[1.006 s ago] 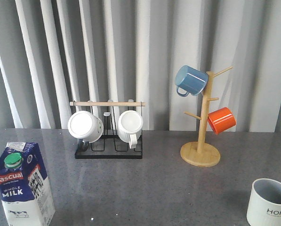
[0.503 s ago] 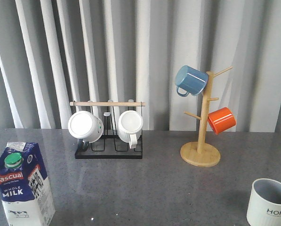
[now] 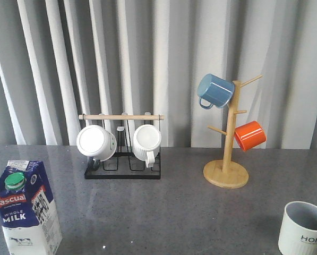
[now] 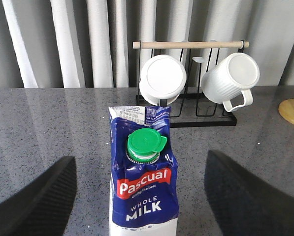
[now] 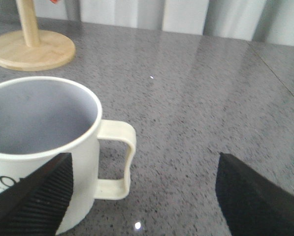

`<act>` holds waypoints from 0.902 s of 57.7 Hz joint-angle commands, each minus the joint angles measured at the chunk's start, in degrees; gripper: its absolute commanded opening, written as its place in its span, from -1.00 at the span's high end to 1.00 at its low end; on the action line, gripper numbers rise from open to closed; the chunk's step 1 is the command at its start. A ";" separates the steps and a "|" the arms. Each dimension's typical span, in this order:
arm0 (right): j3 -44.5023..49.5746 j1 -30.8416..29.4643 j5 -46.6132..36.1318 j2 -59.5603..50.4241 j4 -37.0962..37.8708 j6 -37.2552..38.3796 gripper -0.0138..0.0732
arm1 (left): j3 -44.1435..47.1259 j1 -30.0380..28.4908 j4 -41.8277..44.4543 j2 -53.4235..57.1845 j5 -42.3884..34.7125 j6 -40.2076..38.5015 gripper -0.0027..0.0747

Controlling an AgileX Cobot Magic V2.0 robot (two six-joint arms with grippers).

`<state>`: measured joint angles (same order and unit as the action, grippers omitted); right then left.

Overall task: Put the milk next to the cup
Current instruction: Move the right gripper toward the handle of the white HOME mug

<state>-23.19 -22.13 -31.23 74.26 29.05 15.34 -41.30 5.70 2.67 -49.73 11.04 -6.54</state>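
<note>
The milk [image 3: 28,210], a dark-blue and white carton with a green cap, stands upright at the table's near left. In the left wrist view the milk [image 4: 143,196] rises between the two black fingers [image 4: 36,201] of my left gripper [image 4: 141,160], which is partly open, with a gap on each side. The cup [image 3: 302,228], a pale smooth mug lettered "HOME", sits at the near right. My right gripper [image 5: 144,162] is open beside the cup [image 5: 38,123]. The mug's handle [image 5: 121,157] lies between its fingers, untouched. A bit of my left gripper shows at the left edge of the front view.
A black rack [image 3: 122,171] with a wooden bar holds two white mugs [image 3: 96,142] at the back middle. A wooden mug tree [image 3: 227,170] carries a blue mug [image 3: 215,90] and an orange mug [image 3: 249,135] at the back right. Grey curtains hang behind the table.
</note>
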 commanded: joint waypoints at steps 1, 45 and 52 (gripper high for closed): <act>-1.79 -1.87 -7.94 0.53 4.34 1.90 -0.63 | -1.58 0.25 -0.54 0.33 -4.44 -0.51 -0.40; 5.38 -2.17 -28.15 11.35 -10.05 -13.94 -0.63 | -1.58 0.25 -0.54 0.33 -4.44 -0.51 -0.40; 4.83 -2.17 -28.52 13.91 -10.74 -15.34 -0.63 | -1.58 0.25 -0.54 0.33 -4.44 -0.51 -0.40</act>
<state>-16.83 -23.80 -54.59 87.87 19.14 1.47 -41.30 5.70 2.67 -49.73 10.99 -6.54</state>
